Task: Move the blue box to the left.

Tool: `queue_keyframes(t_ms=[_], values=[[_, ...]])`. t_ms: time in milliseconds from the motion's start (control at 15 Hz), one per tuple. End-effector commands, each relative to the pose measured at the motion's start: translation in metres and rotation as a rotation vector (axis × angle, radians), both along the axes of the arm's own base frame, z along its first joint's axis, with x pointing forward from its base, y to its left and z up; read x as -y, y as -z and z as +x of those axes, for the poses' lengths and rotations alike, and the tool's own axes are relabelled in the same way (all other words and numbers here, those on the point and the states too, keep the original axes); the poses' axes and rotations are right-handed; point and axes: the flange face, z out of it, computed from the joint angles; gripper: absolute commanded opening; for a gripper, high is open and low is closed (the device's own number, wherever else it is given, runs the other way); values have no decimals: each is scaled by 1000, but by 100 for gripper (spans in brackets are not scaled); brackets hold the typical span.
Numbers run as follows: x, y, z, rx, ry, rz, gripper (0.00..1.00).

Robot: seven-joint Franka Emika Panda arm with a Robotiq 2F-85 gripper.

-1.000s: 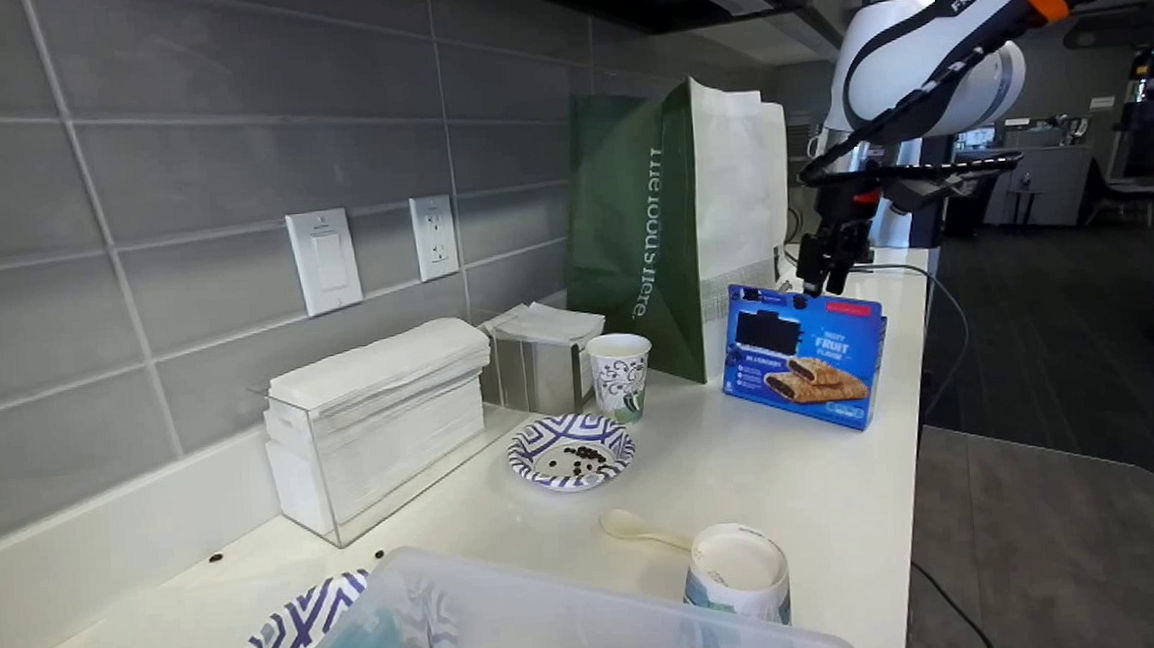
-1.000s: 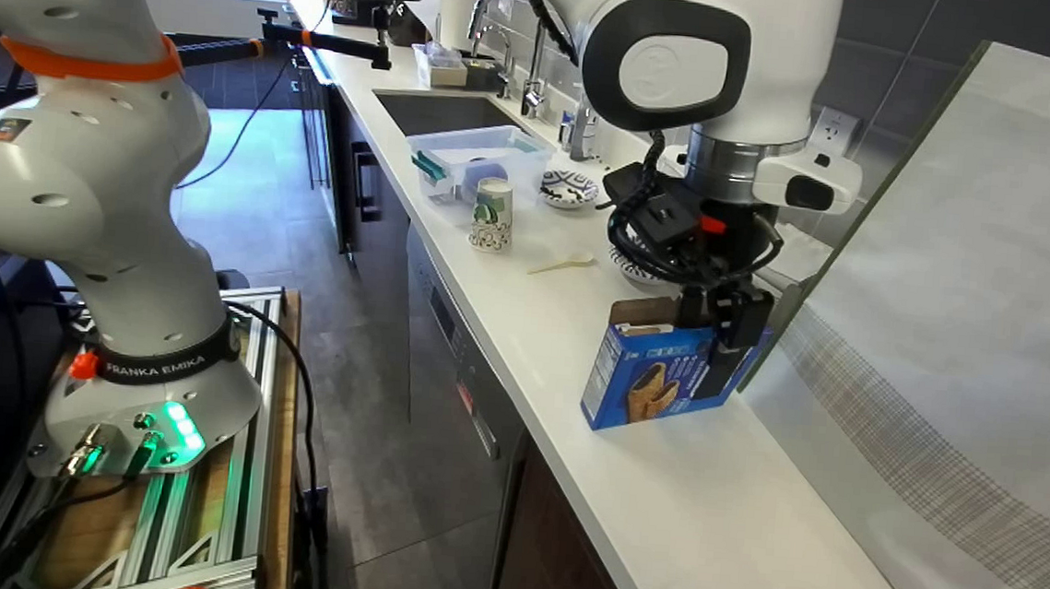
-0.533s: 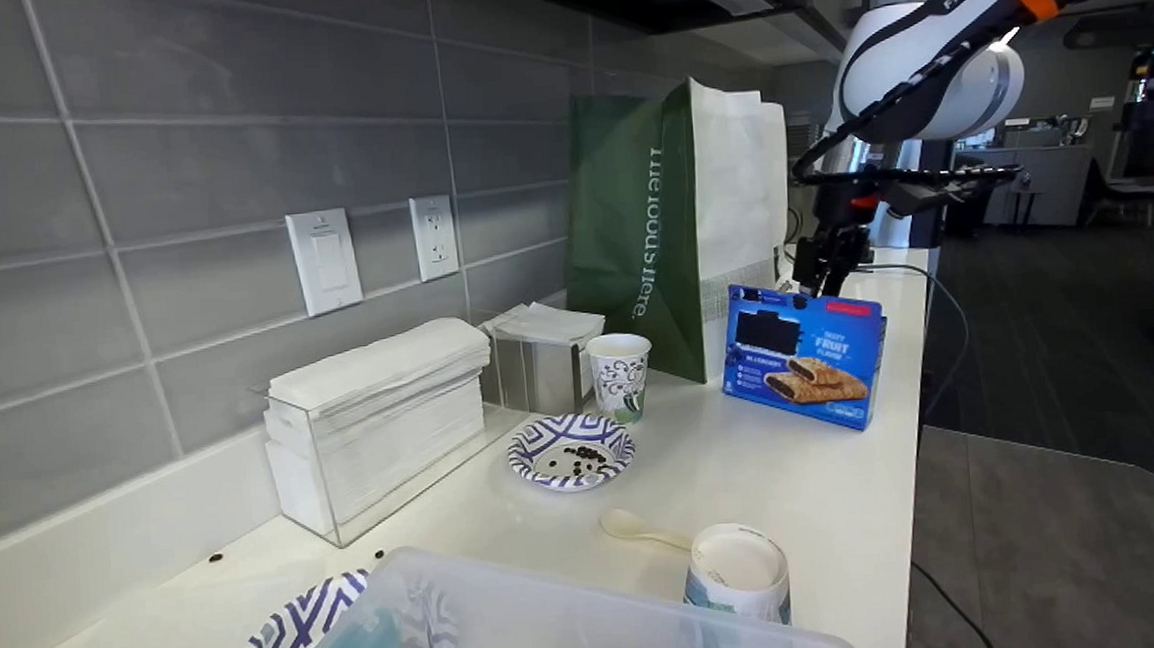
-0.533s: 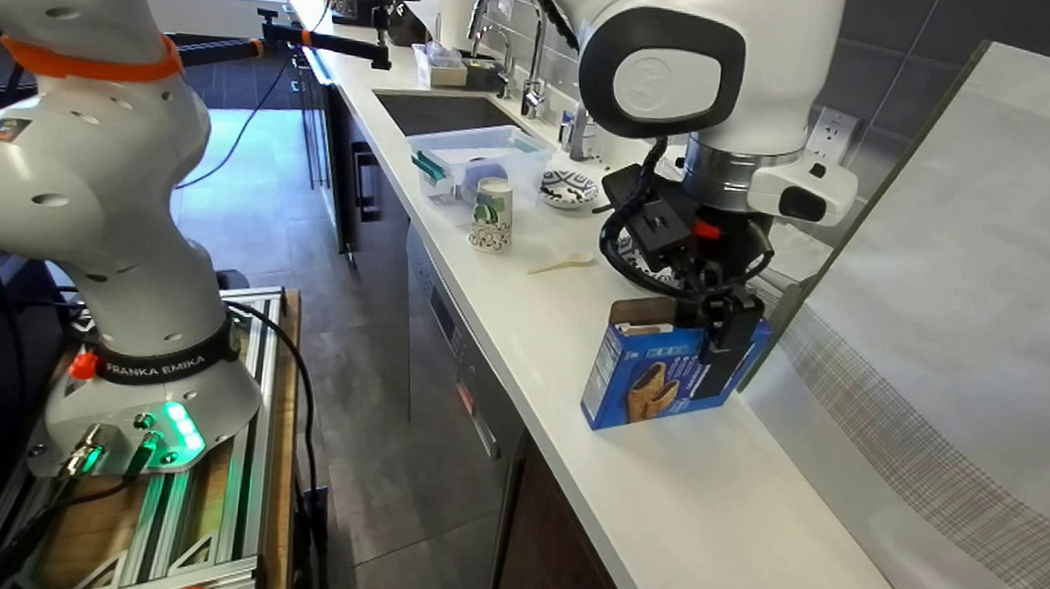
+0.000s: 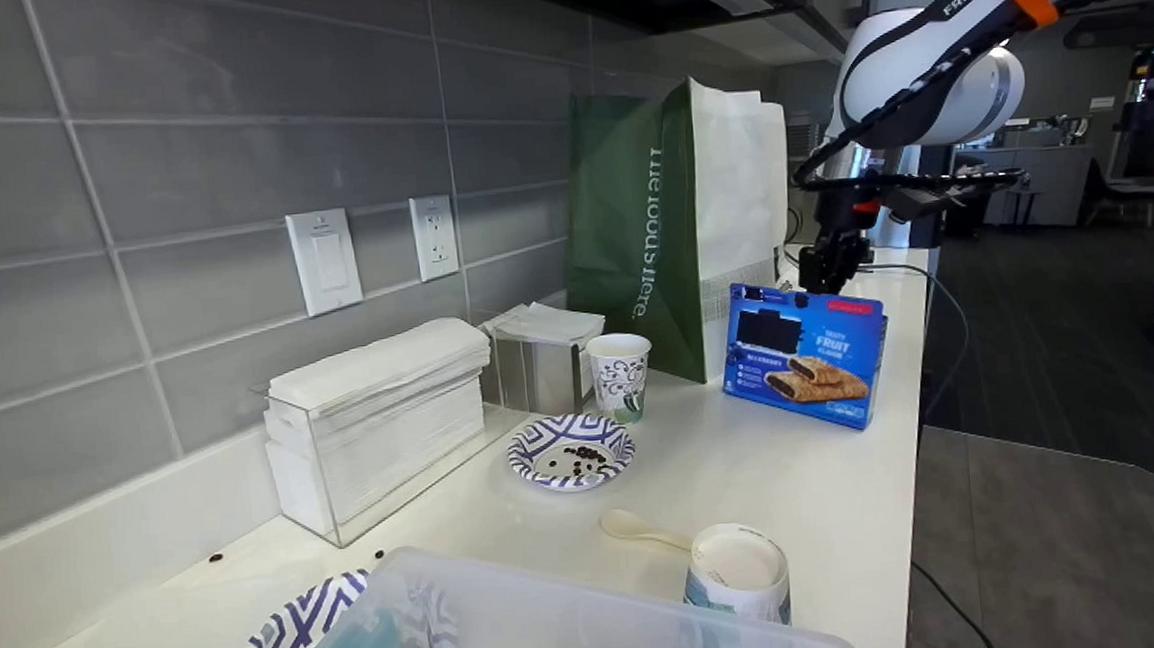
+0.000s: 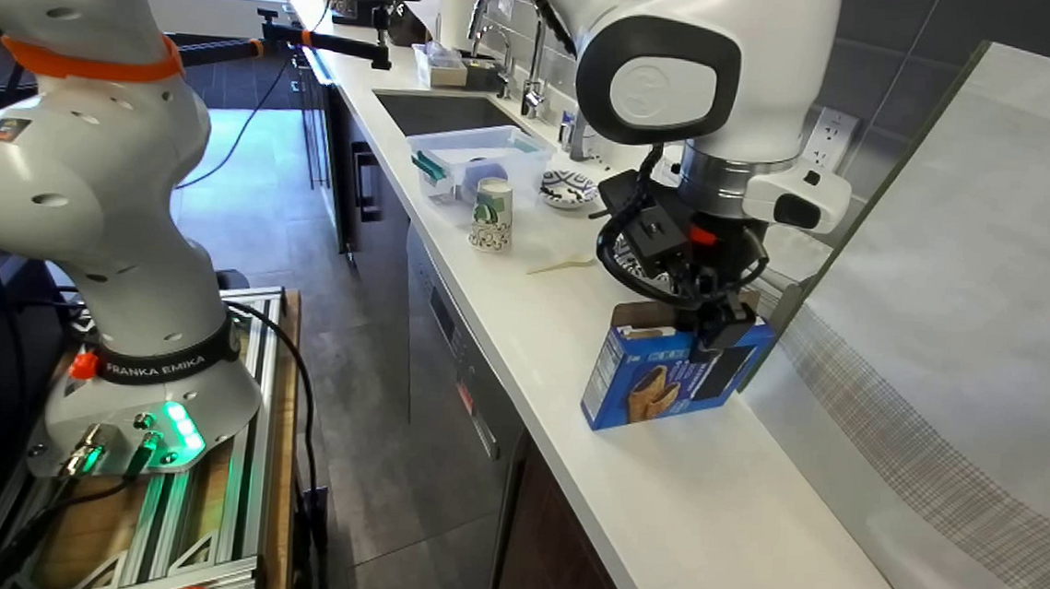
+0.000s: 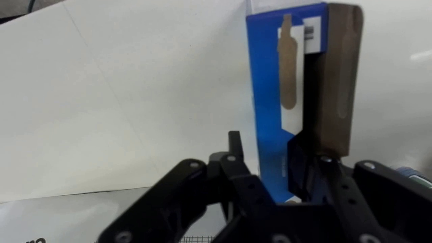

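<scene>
The blue box (image 5: pixel 789 356) stands upright on the counter in both exterior views (image 6: pixel 652 400), with a brown flap raised at its open top. In the wrist view I look down on the box (image 7: pixel 270 101), right of centre. My gripper (image 6: pixel 712 335) is at the top of the box; in an exterior view it shows (image 5: pixel 829 270) behind the box's top edge. In the wrist view the gripper (image 7: pixel 280 150) is open. Its left finger is outside the box with a gap. Its right finger overlaps the dark opening and flap; whether it is inside the box is unclear.
The green paper bag (image 5: pixel 631 230) stands close beside the box. A napkin dispenser (image 5: pixel 393 425), an upright cup (image 5: pixel 620 376), a patterned bowl (image 5: pixel 568 420), a spoon (image 5: pixel 640 528), another cup (image 6: pixel 492 214) and a clear bin (image 6: pixel 471 147) are further along the counter (image 6: pixel 731 521).
My gripper has moved slightly down in the view that shows the robot base. The box has hardly moved.
</scene>
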Motion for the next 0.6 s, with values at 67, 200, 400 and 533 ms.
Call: queue_keyframes(t_ms=[67, 200, 400, 533], values=[[1, -1, -1, 21, -24, -25, 39], [-1, -5, 0, 26, -29, -27, 34], [-2, -6, 1, 29, -35, -29, 0], [-1, -4, 0, 25, -36, -29, 0]])
